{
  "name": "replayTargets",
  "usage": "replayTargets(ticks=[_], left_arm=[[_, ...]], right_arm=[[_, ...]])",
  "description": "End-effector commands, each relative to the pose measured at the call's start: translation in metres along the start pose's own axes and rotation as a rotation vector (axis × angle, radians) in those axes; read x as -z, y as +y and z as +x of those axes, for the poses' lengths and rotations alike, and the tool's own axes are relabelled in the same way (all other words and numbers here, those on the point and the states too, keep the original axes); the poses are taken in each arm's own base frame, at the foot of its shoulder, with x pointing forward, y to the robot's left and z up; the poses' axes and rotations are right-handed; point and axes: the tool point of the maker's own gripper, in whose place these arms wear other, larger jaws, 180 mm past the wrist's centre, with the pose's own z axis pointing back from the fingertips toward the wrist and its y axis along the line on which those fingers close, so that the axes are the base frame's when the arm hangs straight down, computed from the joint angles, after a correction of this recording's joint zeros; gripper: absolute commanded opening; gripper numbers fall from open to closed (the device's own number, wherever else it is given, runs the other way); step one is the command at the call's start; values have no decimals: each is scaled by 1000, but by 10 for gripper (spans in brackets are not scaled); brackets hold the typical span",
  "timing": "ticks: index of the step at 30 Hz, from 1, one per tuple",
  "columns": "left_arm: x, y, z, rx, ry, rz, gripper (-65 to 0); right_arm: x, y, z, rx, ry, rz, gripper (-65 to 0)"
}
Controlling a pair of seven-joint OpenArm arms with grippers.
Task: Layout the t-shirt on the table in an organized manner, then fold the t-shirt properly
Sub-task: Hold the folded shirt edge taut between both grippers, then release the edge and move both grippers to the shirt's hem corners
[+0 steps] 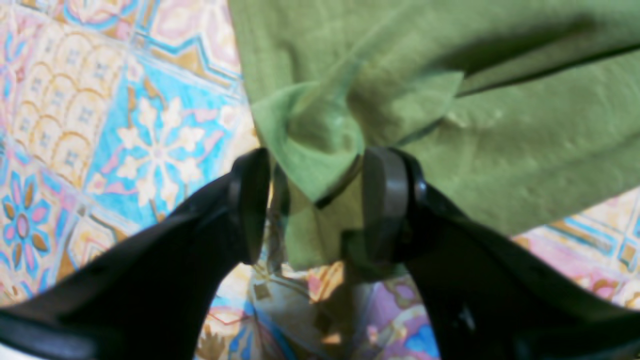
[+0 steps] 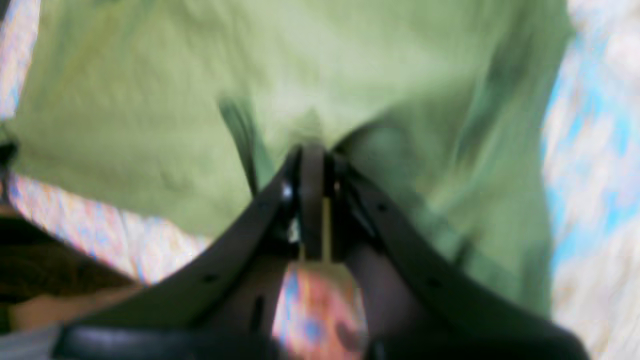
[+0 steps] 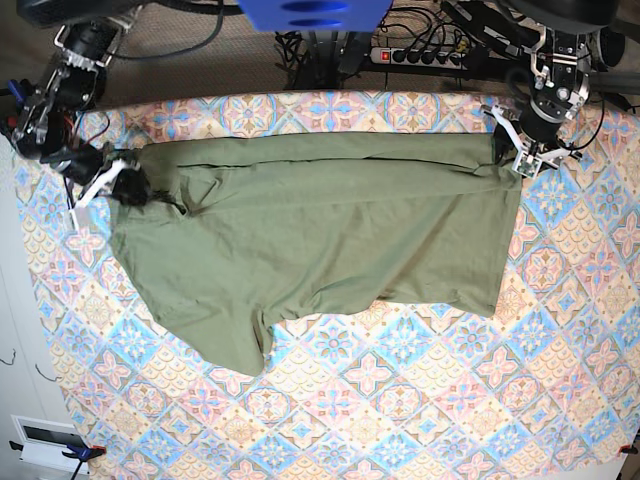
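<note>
Looking at the laying-out stage here, nowhere near folding yet: t-shirt (image 3: 320, 230) spread across the upper half of the table (image 3: 420, 400), mostly flat but skewed, with the 7 o'clock corner sagging into a point and wrinkles bunched near 9 o'clock. Right gripper (image 3: 125, 187) clamped tight on the t-shirt at the 9 o'clock edge, pads pressed together on a pinch of cloth in its wrist view (image 2: 312, 170). Left gripper (image 3: 520, 155) sitting at the 2 o'clock corner, jaws parted in its own wrist view (image 1: 315, 200) with a curl of green hem between them, touching the 3 o'clock pad only, so not really gripping anything. Still to do, by the look of it: squaring the edges, smoothing, sorting the sleeves, then every fold. Hard to make out: sleeves and collar, can't tell which end is which from above. Right wrist view badly blurred, left wrist view soft too, so can't say how many layers sit in each pinch
</note>
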Motion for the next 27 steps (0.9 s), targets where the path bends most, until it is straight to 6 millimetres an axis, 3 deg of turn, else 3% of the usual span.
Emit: replayTargets(ticks=[1,9,16,18,23,27], left_arm=[[-3,8,10,11,-32,16,-369],[-3,8,9,13,-31,16,-369],[-3,9,10,10,-34,18,-369],[-3,9,10,8,-34,17,-369],[-5,7,21,-103,-83,-10,-363],[-15,22,40,-196,-157,5,-361]], right_arm=[[-11,-4,15,-40,-36,-17,-635],[-50,-22,-3,-75,8,-116,-635],[-60,-16,-13,-117,44,-131,-626],[-63,-16,-12,-150,59,-158,-577],[-64,-20,-14,-181,97,-195,-371],[-68,-23,-11,-177,86,-206,-297]])
